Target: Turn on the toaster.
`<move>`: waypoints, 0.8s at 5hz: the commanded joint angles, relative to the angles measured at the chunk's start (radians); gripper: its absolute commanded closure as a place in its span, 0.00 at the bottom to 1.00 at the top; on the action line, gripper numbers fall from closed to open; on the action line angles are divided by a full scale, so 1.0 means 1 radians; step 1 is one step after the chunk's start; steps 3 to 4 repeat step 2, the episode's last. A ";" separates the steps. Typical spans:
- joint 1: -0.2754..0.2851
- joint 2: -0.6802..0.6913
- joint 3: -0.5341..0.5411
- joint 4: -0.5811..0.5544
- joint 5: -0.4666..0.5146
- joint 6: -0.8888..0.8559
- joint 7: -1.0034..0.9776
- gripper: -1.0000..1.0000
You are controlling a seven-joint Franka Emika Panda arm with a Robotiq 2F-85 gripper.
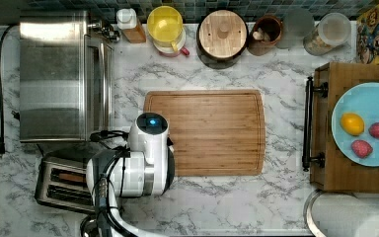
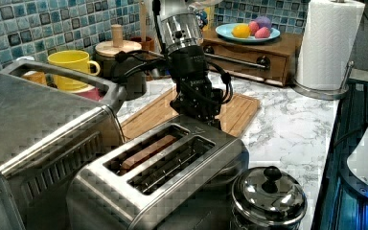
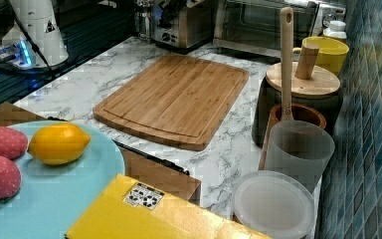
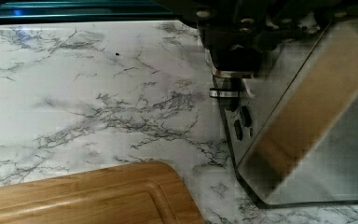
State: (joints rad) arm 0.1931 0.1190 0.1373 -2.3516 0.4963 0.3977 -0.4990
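The light was bright and even, glare lay on the toaster oven (image 1: 54,74), and blocky compression noise blurred edges in all four views.

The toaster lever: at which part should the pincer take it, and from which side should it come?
Probably the black lever on the toaster's narrow end wall facing the cutting board. It juts out above the small buttons, so the pincer had best come from above, on the board side, and press down.
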 commanded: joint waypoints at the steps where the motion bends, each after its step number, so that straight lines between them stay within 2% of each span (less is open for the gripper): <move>1: 0.026 0.180 -0.001 -0.140 -0.066 0.247 -0.006 1.00; 4: 0.011 0.180 0.013 -0.141 -0.071 0.249 -0.002 1.00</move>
